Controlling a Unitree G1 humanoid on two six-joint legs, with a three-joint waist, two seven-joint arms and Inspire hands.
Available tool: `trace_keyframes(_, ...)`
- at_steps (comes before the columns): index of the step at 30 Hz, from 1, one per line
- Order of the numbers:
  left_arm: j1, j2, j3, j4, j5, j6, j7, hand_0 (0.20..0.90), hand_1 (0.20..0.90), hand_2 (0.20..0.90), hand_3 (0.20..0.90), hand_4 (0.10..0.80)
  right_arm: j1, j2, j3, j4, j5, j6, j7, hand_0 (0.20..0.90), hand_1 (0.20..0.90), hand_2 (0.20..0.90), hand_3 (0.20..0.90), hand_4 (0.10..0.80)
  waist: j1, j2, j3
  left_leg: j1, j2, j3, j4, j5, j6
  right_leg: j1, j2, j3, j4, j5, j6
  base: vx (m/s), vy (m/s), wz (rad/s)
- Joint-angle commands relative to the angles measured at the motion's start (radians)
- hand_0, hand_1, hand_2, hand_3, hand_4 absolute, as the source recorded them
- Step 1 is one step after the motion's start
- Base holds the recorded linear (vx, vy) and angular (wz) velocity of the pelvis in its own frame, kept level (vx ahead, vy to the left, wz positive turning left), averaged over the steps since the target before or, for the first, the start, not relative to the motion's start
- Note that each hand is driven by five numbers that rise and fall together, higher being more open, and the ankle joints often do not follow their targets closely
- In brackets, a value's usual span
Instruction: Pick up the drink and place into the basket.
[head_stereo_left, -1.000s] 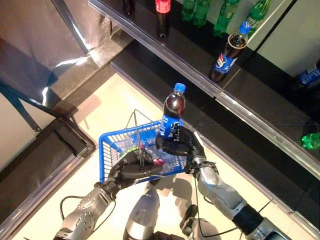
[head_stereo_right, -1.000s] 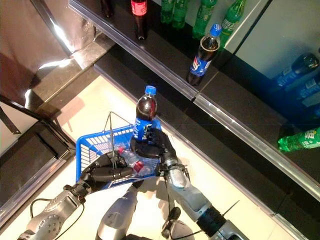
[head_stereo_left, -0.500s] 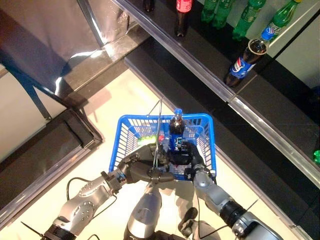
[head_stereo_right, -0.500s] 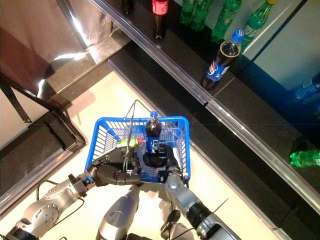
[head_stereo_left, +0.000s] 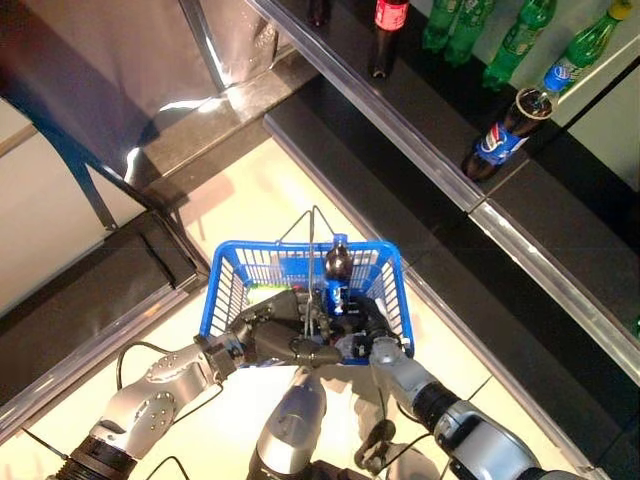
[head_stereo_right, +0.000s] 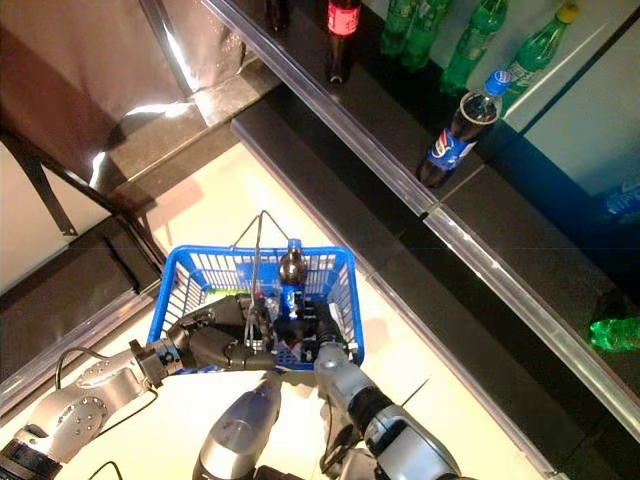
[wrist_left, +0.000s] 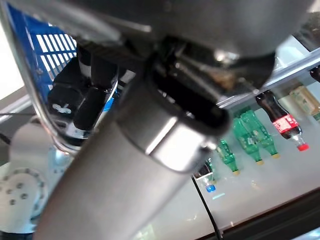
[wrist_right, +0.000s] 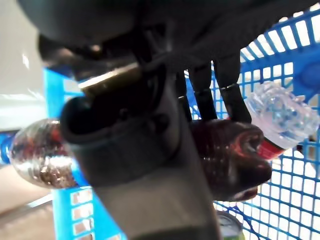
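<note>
cola bottle (head_stereo_left: 337, 275) held upright inside the blue basket (head_stereo_left: 225, 285).
eye views: the right hand (head_stereo_left: 366, 325) is wrapped round the bottle's lower body; the left hand (head_stereo_left: 270, 330) is clenched on the wire handle (head_stereo_left: 311, 255); more bottles (head_stereo_right: 458, 130) stand on dark shelves beyond. right wrist view alone: a clear bottle (wrist_right: 280, 115) and a can top (wrist_right: 231, 232) lie beneath. left wrist view: its fingers are hidden.

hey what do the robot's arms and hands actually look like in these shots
Both arms are silver-grey metal with rounded, jointed segments and darker bands at the joints. Each ends in a dark, almost black robot hand: the left robot hand and the right robot hand, both with segmented fingers. The left forearm shows a round housing with small bolt holes.
</note>
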Motion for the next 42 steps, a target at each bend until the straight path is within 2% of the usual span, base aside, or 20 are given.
trace_keyframes(1,-0.291,-0.218,0.060,-0.524,-0.255,-0.296,-0.245,0.300,0.300,0.300,0.200,0.100,0.060,-0.036,0.121,0.194,-0.034,0.243,0.078,0.300,0.300,0.300,0.200,0.100,0.024,0.033,-0.198,-0.011,-0.019,-0.031,0.078,-0.064,0.020,-0.052,0.019,-0.006,-0.001,0.126,-0.054,0.033,-0.028,0.00)
trace_keyframes(6,-0.271,-0.241,0.077,-0.524,-0.240,-0.266,-0.216,0.300,0.300,0.300,0.200,0.100,0.035,-0.017,0.093,0.265,-0.021,0.246,0.078,0.300,0.300,0.300,0.200,0.100,0.042,0.025,-0.197,-0.005,-0.021,-0.035,0.079,-0.064,0.023,-0.043,0.021,-0.015,0.002,0.125,-0.057,0.029,-0.023,0.00)
trace_keyframes(10,-0.268,-0.246,0.098,-0.509,-0.242,-0.248,-0.197,0.300,0.300,0.300,0.200,0.100,0.040,-0.017,0.074,0.272,0.012,0.200,0.044,0.300,0.300,0.300,0.200,0.100,0.047,0.018,-0.194,-0.002,-0.019,-0.034,0.079,-0.064,0.025,-0.041,0.026,-0.016,0.008,0.123,-0.060,0.000,0.000,0.00)
trace_keyframes(11,-0.264,-0.246,0.105,-0.508,-0.241,-0.245,-0.188,0.300,0.300,0.300,0.200,0.100,0.042,-0.018,0.065,0.266,0.022,0.187,0.028,0.493,0.493,0.493,0.425,0.325,0.046,0.017,-0.195,0.000,-0.019,-0.035,0.078,-0.063,0.025,-0.041,0.028,-0.015,0.010,0.123,-0.061,0.036,-0.008,0.01)
trace_keyframes(12,-0.257,-0.246,0.112,-0.503,-0.237,-0.244,-0.184,0.300,0.300,0.300,0.200,0.100,0.045,-0.018,0.059,0.257,0.032,0.172,0.006,0.811,0.811,0.811,0.796,0.696,0.046,0.015,-0.195,0.003,-0.018,-0.034,0.076,-0.062,0.026,-0.039,0.029,-0.014,0.009,0.123,-0.061,0.000,0.000,0.00)
trace_keyframes(13,-0.255,-0.247,0.114,-0.502,-0.235,-0.242,-0.182,0.300,0.300,0.300,0.200,0.100,0.046,-0.019,0.057,0.252,0.034,0.169,0.002,0.900,0.900,0.900,0.900,0.800,0.046,0.014,-0.195,0.004,-0.018,-0.034,0.075,-0.062,0.026,-0.039,0.030,-0.014,0.009,0.123,-0.061,0.000,0.000,0.00)
trace_keyframes(15,-0.245,-0.244,0.135,-0.486,-0.237,-0.238,-0.160,0.300,0.300,0.300,0.200,0.100,0.063,-0.027,0.046,0.195,0.053,0.128,-0.030,0.900,0.900,0.900,0.900,0.800,0.042,0.006,-0.198,0.010,-0.014,-0.033,0.068,-0.060,0.028,-0.036,0.035,-0.010,0.006,0.125,-0.061,0.016,-0.016,0.00)
trace_keyframes(18,-0.232,-0.241,0.151,-0.463,-0.227,-0.241,-0.151,0.300,0.300,0.300,0.200,0.100,0.086,-0.038,0.044,0.103,0.064,0.111,-0.086,0.900,0.900,0.900,0.900,0.800,0.036,-0.002,-0.200,0.014,-0.009,-0.029,0.059,-0.057,0.027,-0.035,0.039,-0.008,0.000,0.128,-0.060,0.007,-0.010,0.00)
trace_keyframes(20,-0.193,-0.231,0.190,-0.433,-0.240,-0.233,-0.169,0.300,0.300,0.300,0.200,0.100,0.141,-0.085,0.030,-0.106,0.071,0.128,-0.151,0.900,0.900,0.900,0.900,0.800,0.017,-0.017,-0.205,0.022,0.002,-0.015,0.046,-0.052,0.026,-0.035,0.046,0.001,-0.007,0.132,-0.058,0.000,0.000,0.00)
trace_keyframes(21,-0.191,-0.231,0.192,-0.432,-0.242,-0.232,-0.171,0.300,0.300,0.300,0.200,0.100,0.146,-0.089,0.029,-0.119,0.071,0.121,-0.157,0.900,0.900,0.900,0.900,0.800,0.013,-0.019,-0.208,0.019,0.002,-0.017,0.044,-0.049,0.027,-0.036,0.046,-0.001,-0.010,0.135,-0.057,0.000,0.000,0.00)
trace_keyframes(22,-0.172,-0.233,0.208,-0.421,-0.237,-0.234,-0.193,0.300,0.300,0.300,0.200,0.100,0.180,-0.109,0.019,-0.224,0.069,0.136,-0.185,0.900,0.900,0.900,0.900,0.800,0.001,-0.024,-0.210,0.021,0.007,-0.011,0.038,-0.047,0.026,-0.039,0.050,0.004,-0.012,0.136,-0.057,0.000,0.000,0.00)
trace_keyframes(25,-0.123,-0.233,0.231,-0.403,-0.208,-0.250,-0.223,0.300,0.300,0.300,0.200,0.100,0.283,-0.159,-0.031,-0.449,0.050,0.100,-0.226,0.900,0.900,0.900,0.900,0.800,-0.031,-0.045,-0.216,0.039,0.021,0.012,0.028,-0.051,0.027,-0.036,0.057,0.027,-0.016,0.137,-0.054,0.019,-0.024,-0.04)
trace_keyframes(28,-0.113,-0.233,0.236,-0.385,-0.195,-0.260,-0.216,0.300,0.300,0.300,0.200,0.100,0.315,-0.187,-0.057,-0.556,0.039,0.097,-0.236,0.900,0.900,0.900,0.900,0.800,-0.052,-0.056,-0.226,0.043,0.030,0.025,0.025,-0.051,0.027,-0.039,0.062,0.037,-0.018,0.139,-0.052,0.022,-0.025,-0.12)
trace_keyframes(32,-0.074,-0.232,0.252,-0.346,-0.165,-0.292,-0.189,0.300,0.300,0.300,0.200,0.100,0.377,-0.279,-0.118,-0.775,-0.004,0.118,-0.197,0.900,0.900,0.900,0.900,0.800,-0.089,-0.068,-0.238,0.064,0.046,0.058,0.016,-0.055,0.026,-0.036,0.068,0.061,-0.022,0.143,-0.048,0.017,0.008,-0.15)
trace_keyframes(34,-0.025,-0.243,0.280,-0.313,-0.168,-0.294,-0.188,0.300,0.300,0.300,0.200,0.100,0.435,-0.342,-0.177,-0.920,-0.030,0.144,-0.145,0.900,0.900,0.900,0.900,0.800,-0.117,-0.070,-0.250,0.083,0.059,0.084,0.002,-0.055,0.024,-0.031,0.069,0.077,-0.029,0.145,-0.044,0.025,0.053,-0.28)
trace_keyframes(38,0.055,-0.263,0.319,-0.280,-0.167,-0.320,-0.189,0.300,0.300,0.300,0.200,0.100,0.517,-0.401,-0.274,-1.059,-0.054,0.157,-0.048,0.900,0.900,0.900,0.900,0.800,-0.157,-0.065,-0.274,0.115,0.078,0.123,-0.036,-0.047,0.020,-0.019,0.068,0.100,-0.055,0.153,-0.036,0.006,0.076,-0.23)
trace_keyframes(42,0.122,-0.283,0.339,-0.234,-0.155,-0.348,-0.176,0.300,0.300,0.300,0.200,0.100,0.608,-0.443,-0.352,-1.143,-0.074,0.127,0.048,0.900,0.900,0.900,0.900,0.800,-0.193,-0.059,-0.307,0.142,0.096,0.162,-0.081,-0.034,0.016,-0.006,0.064,0.123,-0.090,0.165,-0.027,-0.002,0.066,-0.29)
